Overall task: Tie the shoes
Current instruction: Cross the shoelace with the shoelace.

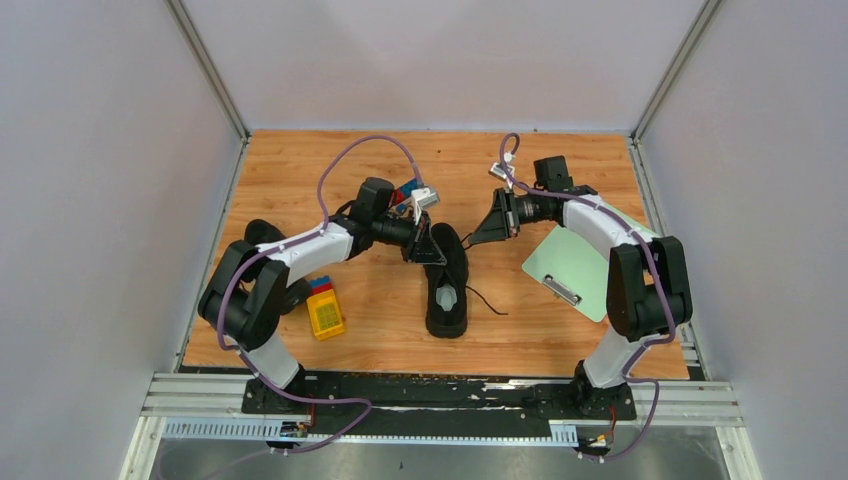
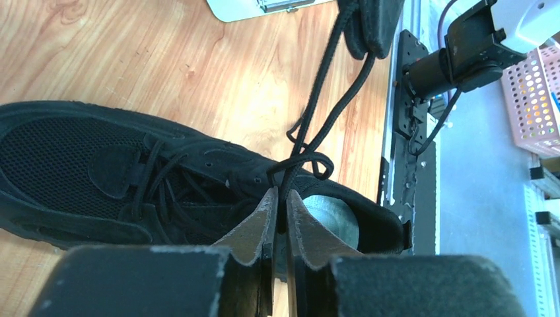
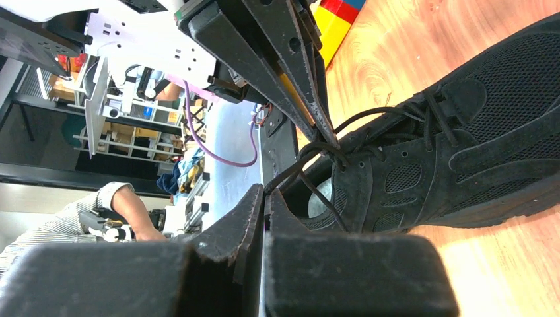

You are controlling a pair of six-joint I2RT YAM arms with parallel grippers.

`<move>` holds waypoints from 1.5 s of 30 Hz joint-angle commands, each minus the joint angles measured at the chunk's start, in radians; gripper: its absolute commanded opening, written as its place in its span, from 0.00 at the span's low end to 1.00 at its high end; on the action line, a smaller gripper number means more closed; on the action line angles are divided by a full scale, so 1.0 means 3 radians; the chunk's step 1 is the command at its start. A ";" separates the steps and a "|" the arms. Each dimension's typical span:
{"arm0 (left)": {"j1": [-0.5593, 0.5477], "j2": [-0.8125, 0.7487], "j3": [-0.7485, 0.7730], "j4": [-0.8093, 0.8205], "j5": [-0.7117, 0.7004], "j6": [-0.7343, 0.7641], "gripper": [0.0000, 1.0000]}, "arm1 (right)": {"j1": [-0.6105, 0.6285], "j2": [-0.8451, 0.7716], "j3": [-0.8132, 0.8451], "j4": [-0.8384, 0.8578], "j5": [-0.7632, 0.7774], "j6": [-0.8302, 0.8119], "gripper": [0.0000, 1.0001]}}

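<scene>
Status: we're early in the tie on one shoe (image 1: 446, 290), which lies mid-desk (image 1: 380, 340) between the arms, toe away from the bases. Left gripper (image 2: 280, 198) is down at the shoe's collar, fingers fully shut, nipping the lace (image 2: 328, 86) right below a loose crossing (image 2: 302, 162) over the insole. Right gripper (image 3: 265, 198) is fully closed on the lace too. Two strands run from the crossing up to it, lifted off the shoe and fairly taut (could be a loop or two separate strands, we cannot tell). What we'd call done: eyelets laced, strands crossed once, maybe a first half-knot, not cinched. What's left: pull that crossing down snug, form the loops, wrap, pull the bow tight. No bow is visible anywhere yet. One loose end (image 1: 488, 300) trails on the desk to the shoe's right, so it isn't clear both ends are under control. Second shoe (image 1: 262, 233) sits at the desk's left, mostly hidden behind the left arm. We can't see its laces, so we count it as untied until shown otherwise. Rough call: well under halfway for the pair.
</scene>
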 commanded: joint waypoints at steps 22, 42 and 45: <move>-0.0294 -0.0056 0.0472 -0.0546 -0.0289 0.0746 0.28 | 0.0082 -0.0131 0.0258 -0.0223 0.0203 -0.0106 0.00; -0.0478 -0.0146 0.0856 -0.1326 -0.1250 0.1494 0.21 | 0.0076 -0.0120 0.0276 -0.0209 0.0241 -0.0058 0.00; -0.0479 -0.0211 0.0917 -0.1445 -0.1240 0.1573 0.21 | 0.0071 -0.0124 0.0257 -0.0207 0.0266 -0.0067 0.00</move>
